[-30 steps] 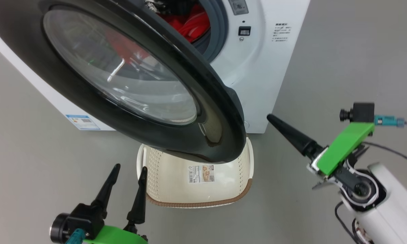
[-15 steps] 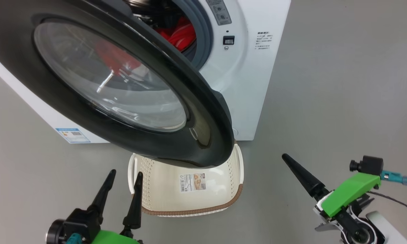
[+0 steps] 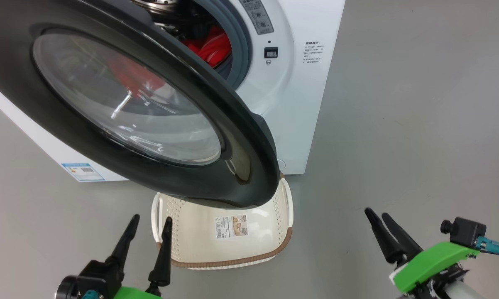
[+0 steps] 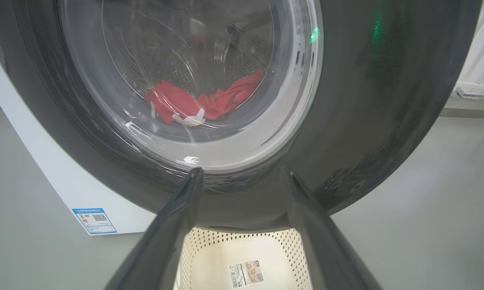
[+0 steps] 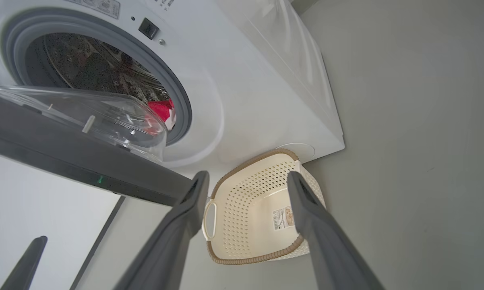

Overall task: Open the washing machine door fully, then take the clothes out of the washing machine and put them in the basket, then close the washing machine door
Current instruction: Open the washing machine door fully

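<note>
The washing machine door (image 3: 249, 145), black-rimmed with a bulging glass window, stands swung partly out from the white washing machine (image 3: 299, 104) and overhangs the far end of the basket (image 3: 183, 232). Red clothes (image 3: 210, 47) lie in the drum; in the left wrist view the clothes (image 4: 209, 102) show through the glass. The cream basket (image 5: 246, 201) sits on the floor against the machine's front and holds nothing. My left gripper (image 3: 151, 218) is open at the basket's near left corner, below the door. My right gripper (image 3: 376, 212) is open, off to the basket's right, holding nothing.
Grey floor (image 3: 399, 124) stretches to the right of the machine and around the basket. A blue energy label (image 3: 82, 171) marks the machine's lower left front. The door's lower rim (image 4: 387, 100) hangs just ahead of my left fingers.
The head camera has shifted, sliding the scene left. My right gripper has dropped down and back toward the lower right and turned so both fingers show. The door and basket have stayed put.
</note>
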Tool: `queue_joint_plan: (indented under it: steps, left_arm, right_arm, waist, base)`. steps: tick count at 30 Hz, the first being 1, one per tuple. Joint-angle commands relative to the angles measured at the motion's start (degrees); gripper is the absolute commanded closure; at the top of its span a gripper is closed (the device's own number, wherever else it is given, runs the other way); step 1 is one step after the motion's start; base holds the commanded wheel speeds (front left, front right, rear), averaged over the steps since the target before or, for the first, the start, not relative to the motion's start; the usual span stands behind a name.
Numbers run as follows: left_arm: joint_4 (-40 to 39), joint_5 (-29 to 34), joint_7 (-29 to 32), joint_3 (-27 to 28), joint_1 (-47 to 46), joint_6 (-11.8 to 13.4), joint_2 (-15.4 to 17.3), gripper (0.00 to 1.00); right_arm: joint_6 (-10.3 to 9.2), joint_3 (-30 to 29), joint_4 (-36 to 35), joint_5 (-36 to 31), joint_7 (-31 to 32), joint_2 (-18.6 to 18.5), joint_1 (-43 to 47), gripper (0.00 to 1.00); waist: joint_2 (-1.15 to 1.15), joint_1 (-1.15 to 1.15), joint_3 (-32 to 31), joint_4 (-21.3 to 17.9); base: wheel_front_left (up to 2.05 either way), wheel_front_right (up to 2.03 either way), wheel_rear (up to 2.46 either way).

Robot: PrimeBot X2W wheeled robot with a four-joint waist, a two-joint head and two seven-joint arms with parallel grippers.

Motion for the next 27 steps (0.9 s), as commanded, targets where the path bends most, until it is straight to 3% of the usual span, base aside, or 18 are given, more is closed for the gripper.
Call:
queue_joint_plan:
  steps: [1, 5, 17, 21, 27]
  left_arm:
    - [-1.0, 0.3, -0.7, 2.1, -0.1, -0.6, 0.6, 0.0]
    - [-0.7, -0.1, -0.7, 2.3, 0.0, -0.4, 0.6, 0.0]
    - [-0.4, -0.8, -0.7, 2.3, -0.3, 0.3, 0.6, 0.0]
    - [-0.7, -0.7, -0.7, 2.5, -0.4, 0.4, 0.6, 0.0]
    - [-2.2, -0.4, -0.7, 2.7, -0.3, 0.3, 0.6, 0.0]
  right_arm:
    - [0.44, 1.2, -0.7, -1.6, -1.2, -1.3, -0.3, 0.0]
    - [0.44, 0.4, 1.1, -10.1, -3.0, -1.4, -0.1, 0.0]
    - [0.44, -19.4, -5.8, -41.8, -3.1, 7.0, 7.4, 0.0]
    - [0.44, -25.8, -9.5, -48.3, -3.1, 10.7, 9.7, 0.0]
    - [0.44, -29.4, -13.0, -53.2, -3.1, 13.5, 12.7, 0.0]
  waist:
    - [0.0, 0.0, 0.0, 0.0]
    - [0.0, 0.0, 0.0, -0.1]
    - [0.0, 0.0, 0.2, -0.4]
    - [0.0, 0.0, 0.1, -0.5]
    - [0.0, 0.0, 0.1, -0.3]
  base:
    - [0.0, 0.0, 0.0]
    - [0.0, 0.0, 0.0]
    - [0.0, 0.0, 0.0]
    - [0.0, 0.0, 0.0]
    - [0.0, 0.0, 0.0]
